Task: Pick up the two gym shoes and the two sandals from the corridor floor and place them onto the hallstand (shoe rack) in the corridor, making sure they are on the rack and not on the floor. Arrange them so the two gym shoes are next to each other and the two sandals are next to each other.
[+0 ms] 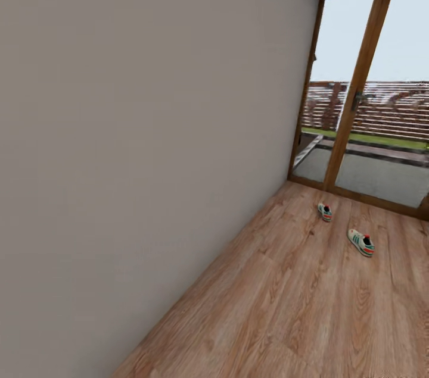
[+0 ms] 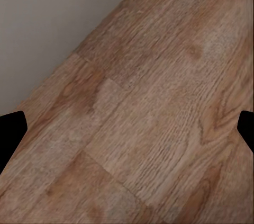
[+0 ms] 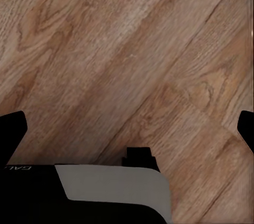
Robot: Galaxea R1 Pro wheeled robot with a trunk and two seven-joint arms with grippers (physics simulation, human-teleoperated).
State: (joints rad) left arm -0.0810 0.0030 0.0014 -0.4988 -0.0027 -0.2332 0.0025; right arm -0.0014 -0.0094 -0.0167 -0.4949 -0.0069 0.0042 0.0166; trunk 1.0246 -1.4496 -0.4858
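Two cream-white gym shoes with green stripes and red-orange patches lie apart on the corridor floor [image 1: 286,306] far ahead in the head view: one gym shoe [image 1: 325,211] nearer the glass door, the other gym shoe [image 1: 361,242] a little closer and to the right. The sandals and the hallstand are out of view. My left gripper [image 2: 127,126] is open over bare wood planks, its dark fingertips [image 2: 11,128] at the frame's sides. My right gripper [image 3: 127,126] is open over planks too, holding nothing.
A plain grey wall [image 1: 137,146] runs along the left of the corridor. A wood-framed glass door [image 1: 357,98] closes the far end, with terraces outside. Part of the robot's own body [image 3: 111,192] shows in the right wrist view.
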